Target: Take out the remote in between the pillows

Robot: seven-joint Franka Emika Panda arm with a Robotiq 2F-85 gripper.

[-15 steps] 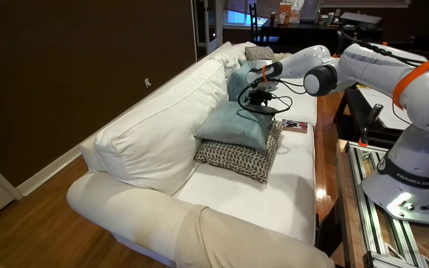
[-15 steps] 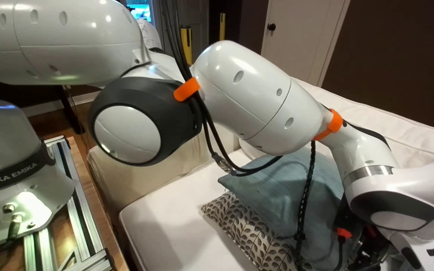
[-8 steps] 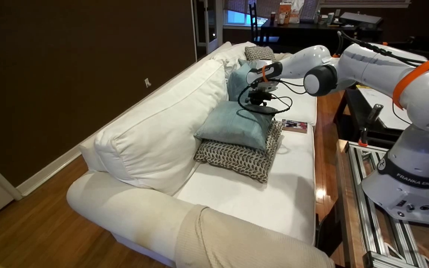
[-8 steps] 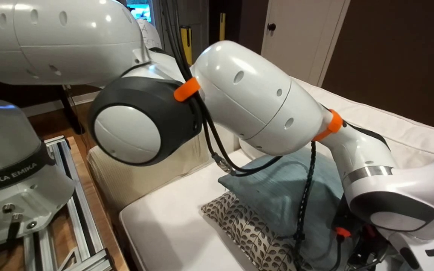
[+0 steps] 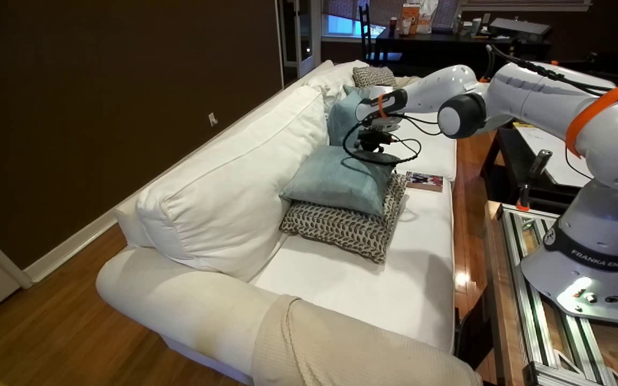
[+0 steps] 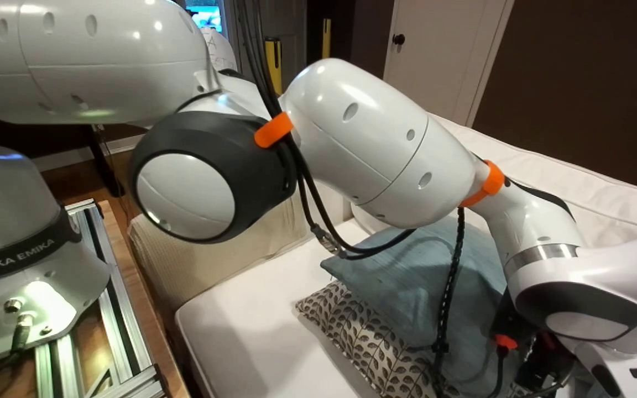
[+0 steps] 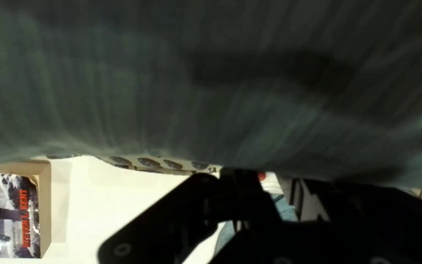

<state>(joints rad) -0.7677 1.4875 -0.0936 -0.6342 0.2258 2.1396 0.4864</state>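
Note:
The plain light teal-blue pillow point(image 5: 336, 177) lies on the flat patterned pillow point(image 5: 341, 222), and both exterior views show the stack. My gripper point(image 5: 373, 142) points down at the stack's far edge, its fingertips hidden behind the teal pillow in this exterior view. In the wrist view that teal pillow point(image 7: 123, 91) fills the upper half, above a strip of the patterned pillow point(image 7: 148, 164). A small white piece with a red button, apparently the remote's end point(image 7: 271, 183), shows between the dark fingers of my gripper point(image 7: 266, 179), which look shut on it. The rest of the remote is hidden.
A paperback book point(image 7: 6, 216) lies on the white seat beside the pillows. Tall white back cushions point(image 5: 234, 177) line the sofa's rear. Another teal cushion point(image 5: 344, 115) leans behind the gripper. A black cable point(image 5: 381, 162) loops over the stack.
The gripper's black links have drawn inward and the jaws have closed. Arm, pillows and book stay almost where they were.

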